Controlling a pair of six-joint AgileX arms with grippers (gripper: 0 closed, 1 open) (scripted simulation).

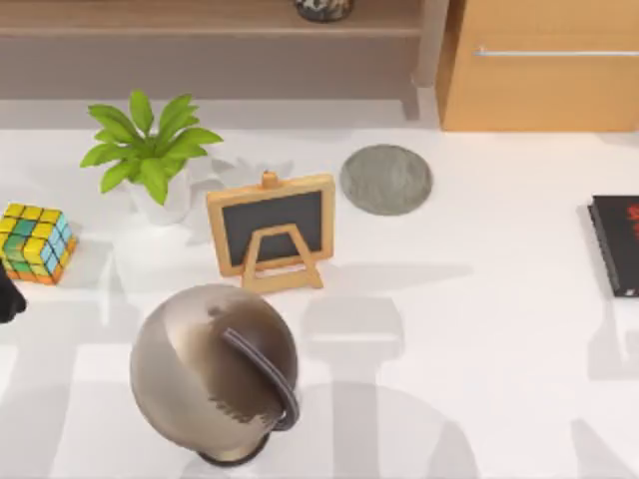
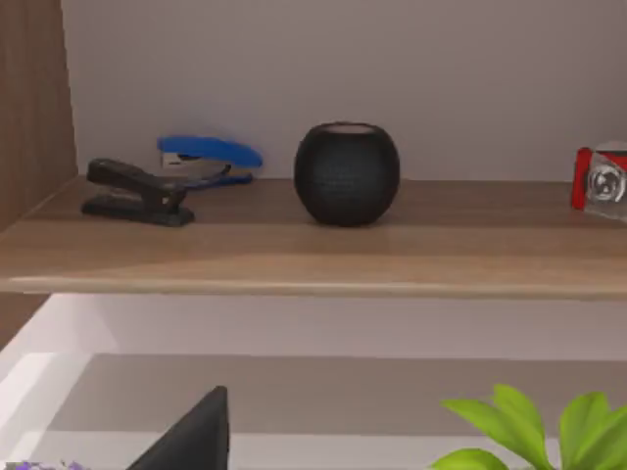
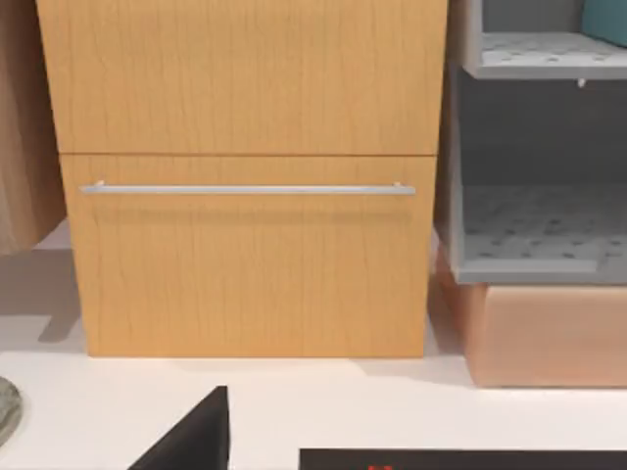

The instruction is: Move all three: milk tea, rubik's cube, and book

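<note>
A rubik's cube [image 1: 37, 242] sits at the left edge of the overhead frame, on the white table [image 1: 479, 329] just below and left of a potted plant [image 1: 148, 155]; its yellow, green, blue and orange tiles face up, and it stands apart from everything around it. A small chalkboard easel [image 1: 272, 228] occupies the centre, a grey round disc [image 1: 385, 180] lies to its upper right, a metallic globe-shaped object [image 1: 215, 371] fills the lower left, and a black book with red marks [image 1: 616, 244] rests at the right edge. The left gripper [image 1: 8, 297] appears as a dark sliver at the far left edge, just below the cube; whether its fingers are apart or together cannot be told. The left wrist camera looks onto a wooden shelf [image 2: 313, 250] carrying two staplers and a dark round speaker [image 2: 347, 173]. The cube looks light, rigid and smooth-sided, so a squeeze across two opposite flat faces, centred, would probably hold best; a corner hold risks slipping.
</note>
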